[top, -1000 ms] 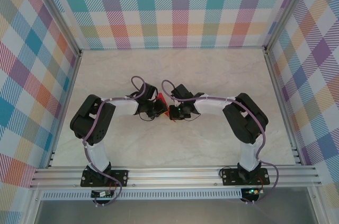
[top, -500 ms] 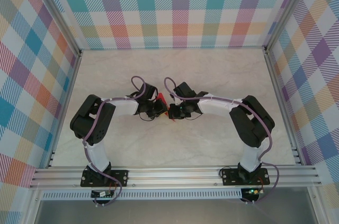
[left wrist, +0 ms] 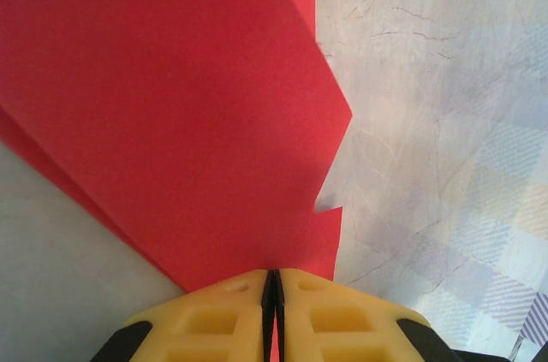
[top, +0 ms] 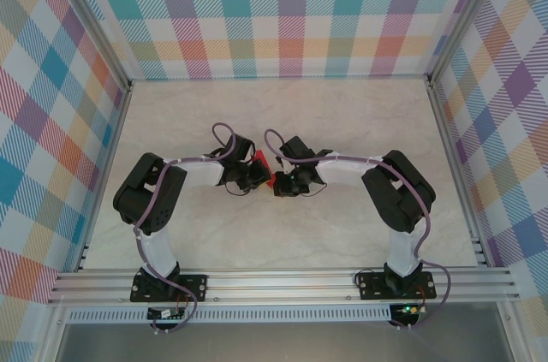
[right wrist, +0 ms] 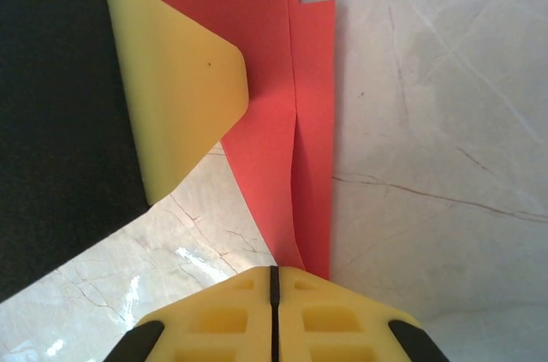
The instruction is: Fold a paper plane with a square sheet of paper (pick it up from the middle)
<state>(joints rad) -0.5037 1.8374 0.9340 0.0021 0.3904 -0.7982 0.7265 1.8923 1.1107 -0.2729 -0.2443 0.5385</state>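
Though folded, paper (left wrist: 171, 105) between end effectors (left wrist: 272, 281) (right wrist: 274, 276)

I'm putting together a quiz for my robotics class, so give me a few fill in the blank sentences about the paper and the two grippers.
1. The folded paper is ____ in colour.
2. The left gripper and the right gripper are both ____ on it.
3. The grippers' fingers are ____ in colour.

Missing words: red; shut; yellow.

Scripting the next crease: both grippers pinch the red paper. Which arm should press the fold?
Right, probably. The right gripper is shut on the red paper where its layers overlap; the left gripper pinches the broad flap.
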